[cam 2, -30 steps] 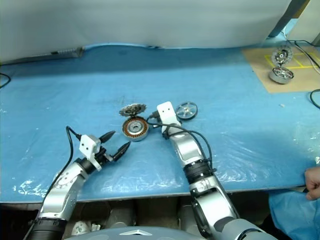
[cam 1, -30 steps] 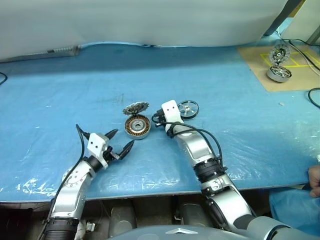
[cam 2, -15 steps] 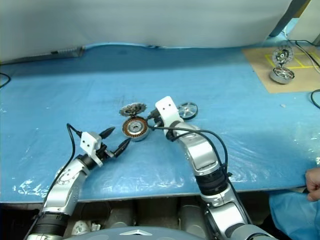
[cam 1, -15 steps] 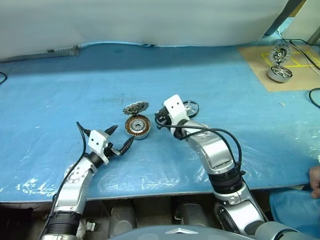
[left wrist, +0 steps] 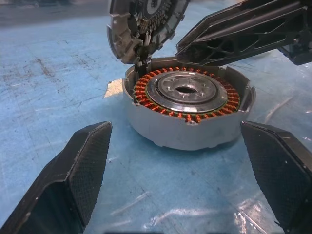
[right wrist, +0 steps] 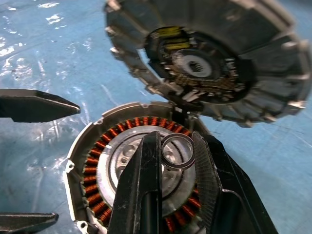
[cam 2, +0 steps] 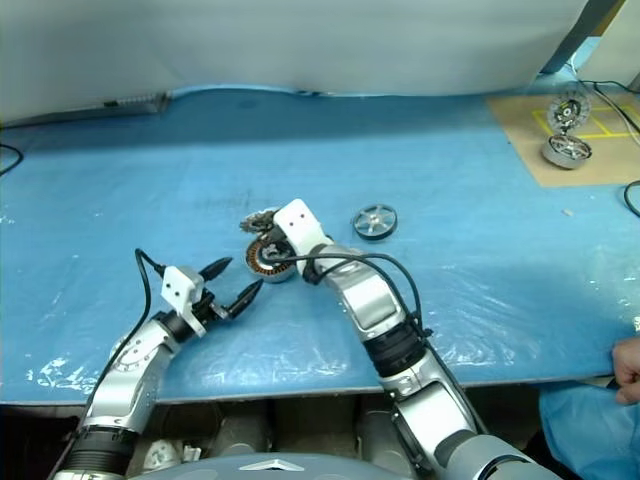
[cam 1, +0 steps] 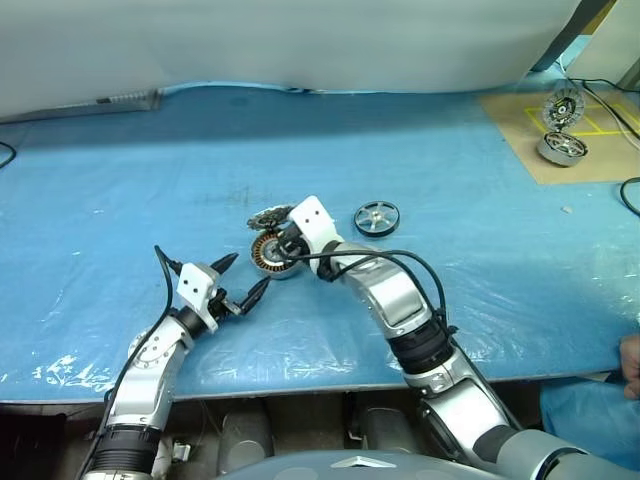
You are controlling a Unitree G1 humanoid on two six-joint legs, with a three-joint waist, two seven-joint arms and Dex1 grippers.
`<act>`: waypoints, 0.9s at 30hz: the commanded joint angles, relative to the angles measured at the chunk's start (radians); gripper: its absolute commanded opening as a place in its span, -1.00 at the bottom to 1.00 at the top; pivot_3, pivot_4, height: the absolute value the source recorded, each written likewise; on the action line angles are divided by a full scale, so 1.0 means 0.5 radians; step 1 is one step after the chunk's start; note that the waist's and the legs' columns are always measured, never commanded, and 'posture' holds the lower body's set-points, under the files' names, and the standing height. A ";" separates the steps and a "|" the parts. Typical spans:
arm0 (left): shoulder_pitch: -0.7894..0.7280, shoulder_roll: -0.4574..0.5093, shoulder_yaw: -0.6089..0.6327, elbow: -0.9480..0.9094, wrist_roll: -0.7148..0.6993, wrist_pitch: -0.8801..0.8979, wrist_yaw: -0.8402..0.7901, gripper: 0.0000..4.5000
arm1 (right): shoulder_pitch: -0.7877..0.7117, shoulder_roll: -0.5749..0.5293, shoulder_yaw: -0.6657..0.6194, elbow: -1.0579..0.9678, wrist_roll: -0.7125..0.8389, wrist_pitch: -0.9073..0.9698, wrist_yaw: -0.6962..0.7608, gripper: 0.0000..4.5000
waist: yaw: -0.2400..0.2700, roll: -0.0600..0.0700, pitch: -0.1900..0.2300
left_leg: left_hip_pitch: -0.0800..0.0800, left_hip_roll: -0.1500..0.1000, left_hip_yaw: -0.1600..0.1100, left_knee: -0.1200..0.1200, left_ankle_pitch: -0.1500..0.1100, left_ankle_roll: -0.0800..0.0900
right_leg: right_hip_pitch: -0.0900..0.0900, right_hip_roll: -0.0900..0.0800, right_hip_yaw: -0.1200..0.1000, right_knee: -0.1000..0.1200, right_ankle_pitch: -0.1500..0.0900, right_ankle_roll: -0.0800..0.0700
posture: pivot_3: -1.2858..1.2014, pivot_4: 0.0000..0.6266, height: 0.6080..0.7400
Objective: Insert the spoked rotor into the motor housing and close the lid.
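L gripper (cam 1: 248, 272): fingers (left wrist: 83, 165) wide apart, nothing betw them, aimed at motor housing (left wrist: 187, 105) from near side; close to it, no contact.

R gripper (right wrist: 175, 135): reaches in over housing from robot's right, tips angled down above the silver hub. Fingers nearly together, small metal ring (right wrist: 178, 166) betw the tips, looks pinched there. Ring sits right over housing centre; can't tell if touching the hub.

Housing: flat on blue table cover (cam 1: 450, 180), mid-table, copper windings exposed, top open.

Lid (left wrist: 141, 24): tipped up, standing on edge at housing's far rim, joined there, toothed edge visible, inner face w/ small components turned toward the robot. Not closed.

Spoked rotor (cam 1: 376, 218): lying flat on cover, to robot's right of housing, clear of it and of R gripper. Not in housing, not held.

Far right on brown mat (cam 1: 520, 130): second motor unit (cam 1: 558, 148) w/ its own lid (cam 1: 560, 105) up, well apart from work area.

Person's hand (cam 1: 630, 365) at right table edge, away from both arms.
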 commanded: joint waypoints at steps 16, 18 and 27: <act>0.010 0.014 0.007 -0.093 -0.023 0.011 0.008 1.00 | 0.013 0.036 0.038 0.104 0.002 -0.102 0.067 -0.75 | 0.000 0.000 0.000 | 0.000 0.000 0.000 0.000 0.000 0.000 | 0.000 0.000 0.000 0.001 0.000 0.000 | 0.03 -0.52 1.00; 0.009 0.016 0.010 -0.088 -0.023 0.010 0.007 1.00 | 0.017 0.037 0.041 0.112 0.004 -0.097 0.071 -0.75 | 0.000 0.000 0.000 | 0.000 0.000 0.000 0.001 0.000 0.000 | 0.000 0.000 0.000 0.001 0.000 0.000 | 0.03 -0.52 1.00; 0.011 0.003 0.000 -0.028 -0.007 -0.022 0.002 1.00 | 0.021 0.033 0.005 0.077 0.009 -0.085 0.071 0.15 | 0.001 0.000 0.000 | 0.000 0.000 0.000 0.001 0.000 0.000 | 0.000 0.000 0.000 0.001 0.000 0.000 | 0.03 -0.52 1.00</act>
